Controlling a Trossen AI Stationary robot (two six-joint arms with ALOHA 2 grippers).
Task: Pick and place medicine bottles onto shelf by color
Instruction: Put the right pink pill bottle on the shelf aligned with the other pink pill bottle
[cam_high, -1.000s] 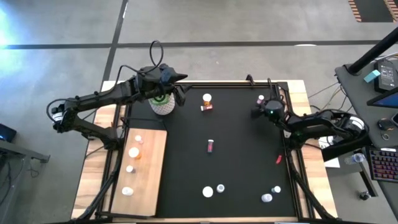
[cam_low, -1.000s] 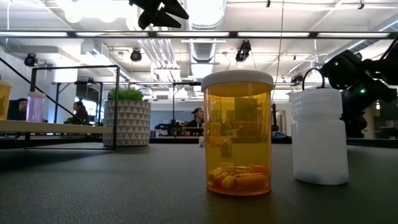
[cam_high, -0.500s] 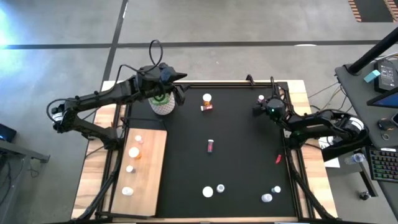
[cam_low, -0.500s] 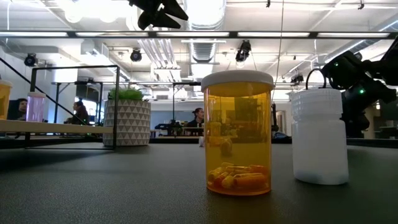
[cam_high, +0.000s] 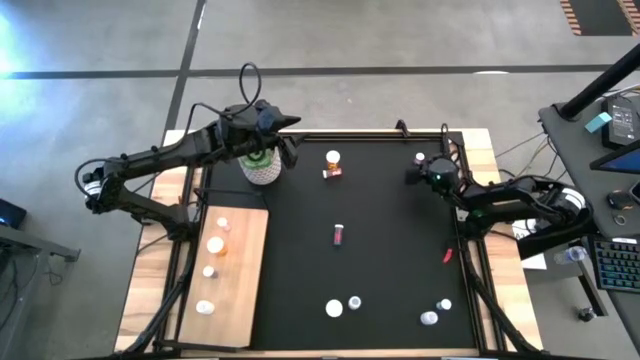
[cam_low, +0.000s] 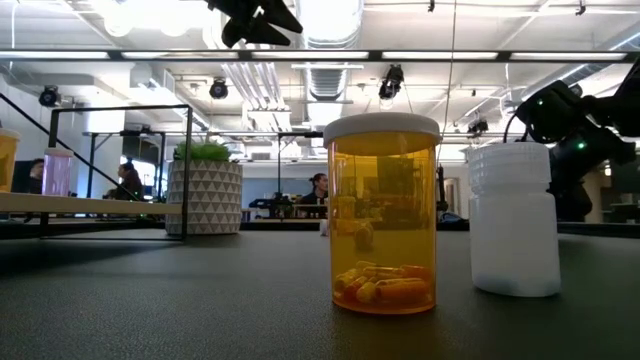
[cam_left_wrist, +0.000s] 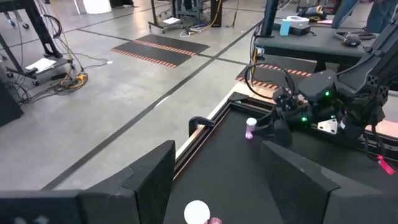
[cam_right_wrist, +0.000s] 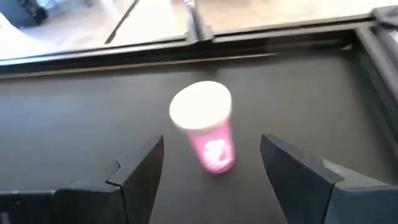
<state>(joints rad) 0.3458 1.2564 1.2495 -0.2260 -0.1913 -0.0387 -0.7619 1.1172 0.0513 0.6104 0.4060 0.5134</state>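
A pink medicine bottle with a white cap stands on the black mat near its far right corner. My right gripper is open just short of it, one finger on each side and neither touching. My left gripper hangs open and empty above the far left of the mat, next to the plant pot. The shelf lies at the left with several bottles standing on it. An orange bottle stands on the mat at the far middle.
More bottles are on the mat: one lying at its middle, an orange one and a white one near the front and two at the front right. A small red thing lies by the mat's right edge. A black frame rims the mat.
My right gripper has rolled a little about the line it points along while staying in place before the pink bottle. Nothing else has moved.
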